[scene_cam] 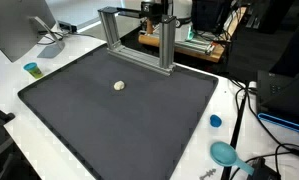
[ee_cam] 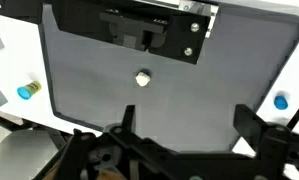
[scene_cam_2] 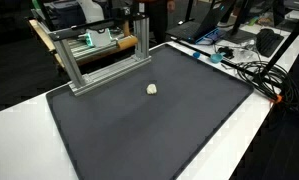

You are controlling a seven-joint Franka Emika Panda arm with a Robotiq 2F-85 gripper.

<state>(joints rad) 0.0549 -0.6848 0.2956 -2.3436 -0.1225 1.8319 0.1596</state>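
Your gripper (ee_cam: 184,130) hangs open and empty over the mat; the white lump (ee_cam: 142,77) lies ahead, left of centre.

In the wrist view, left to right: a blue-topped yellow tub sits off the mat (ee_cam: 79,112). Next comes the lump, roundish with no clear long axis, just short of the metal frame (ee_cam: 149,30). Your wide-spread jaws follow, their midline to the lump's right. In both exterior views the lump (scene_cam: 118,86) (scene_cam_2: 152,89) lies alone mid-mat.
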